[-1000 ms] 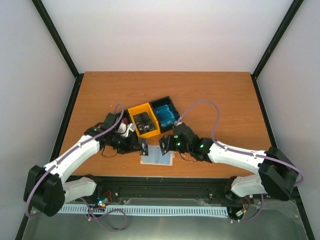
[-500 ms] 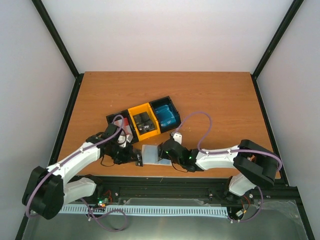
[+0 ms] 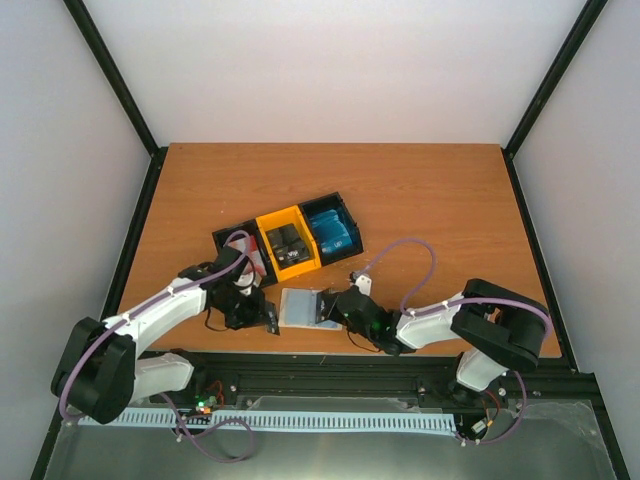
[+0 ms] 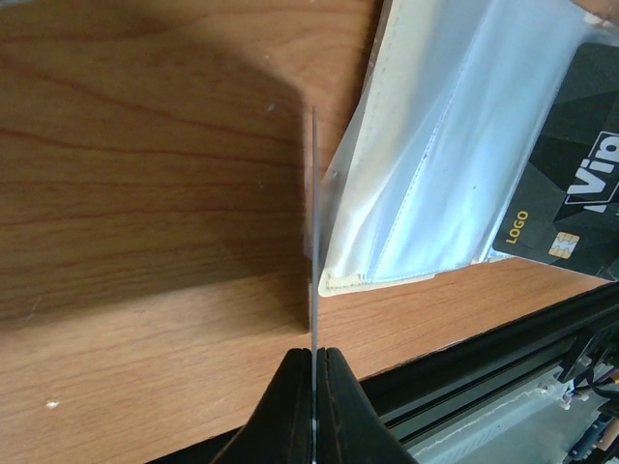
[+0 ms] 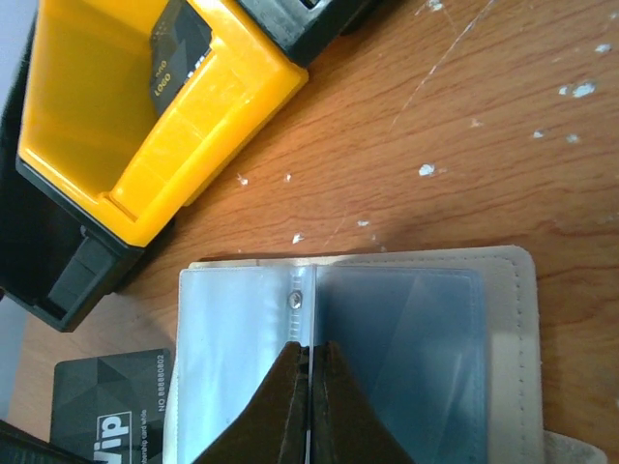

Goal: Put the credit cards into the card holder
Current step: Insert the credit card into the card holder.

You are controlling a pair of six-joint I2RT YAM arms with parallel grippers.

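Left gripper (image 4: 314,356) is clamping a thin credit card (image 4: 314,222), which shows edge-on from the wrist and stands upright over the table (image 4: 135,319). The card's far edge is sitting at the near corner of the card holder (image 4: 426,164), touching or just short of it; cannot tell which. It is not yet in a pocket.

Right gripper (image 5: 309,353) is pinching a black card over the holder's spine, jaws closed on it, with the holder lying open and flat on the wood near the table's front edge.

A black Vip card (image 4: 571,193) is showing at the holder's edge in both wrist views. It is the one held by the other gripper. The page right of the spine looks darker behind the plastic, possibly a seated card; unconfirmed.

Beyond the holder, the tray (image 5: 222,126) is holding stock: black cards (image 5: 179,48) in the yellow bin and a blue stack (image 3: 330,228) in the end bin.

Judgement: early going. Two cards are lining up for insertion, and most are waiting in the tray.
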